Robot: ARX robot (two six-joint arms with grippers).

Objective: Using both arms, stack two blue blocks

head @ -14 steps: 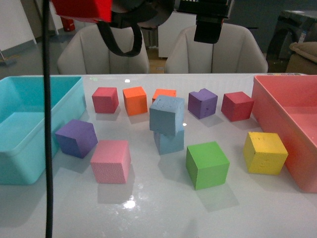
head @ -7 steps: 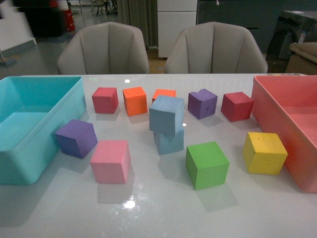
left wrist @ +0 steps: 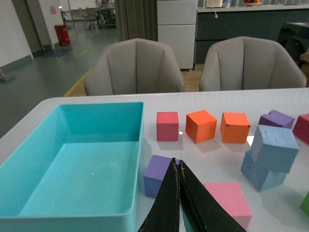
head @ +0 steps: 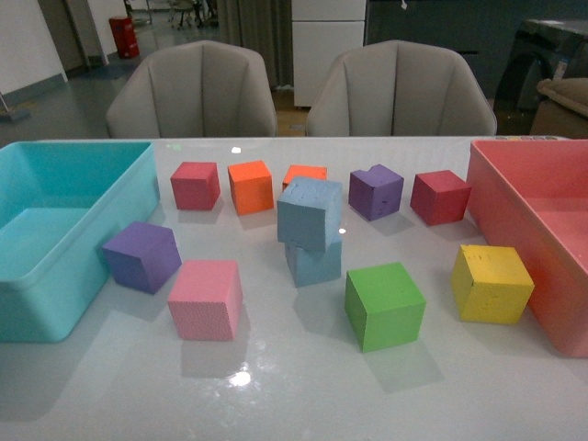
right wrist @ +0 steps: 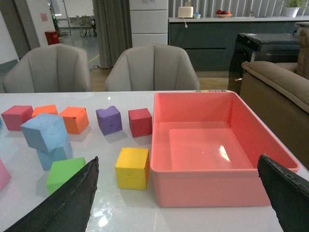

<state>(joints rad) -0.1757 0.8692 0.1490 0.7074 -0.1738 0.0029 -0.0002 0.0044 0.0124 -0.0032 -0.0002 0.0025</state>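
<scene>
fingers of the left gripper (left wrist: 179,166) are pressed together with nothing between them, seen from its wrist camera above the near edge of the table, beside the turquoise bin (left wrist: 137,145); fingers of the right gripper (right wrist: 178,193) are spread wide apart and empty, one at each lower corner of its wrist view, facing the pink tray (right wrist: 203,181); neither arm appears in the front view.

upper blue block (head: 310,212) sits on the lower blue block (head: 313,261) in the middle of the table (head: 294,386); it is turned and a little tilted, and it overhangs the lower one toward the front and the left; a green cube (head: 384,305) is near at the front, a pink cube (head: 206,299) to the left, an orange cube (head: 250,186) behind.

i judge the stack as made and the arms as pulled back; to finish this step well, keep both arms away from the middle of the table, since the top block looks not very stable and a small touch may push it off.
</scene>
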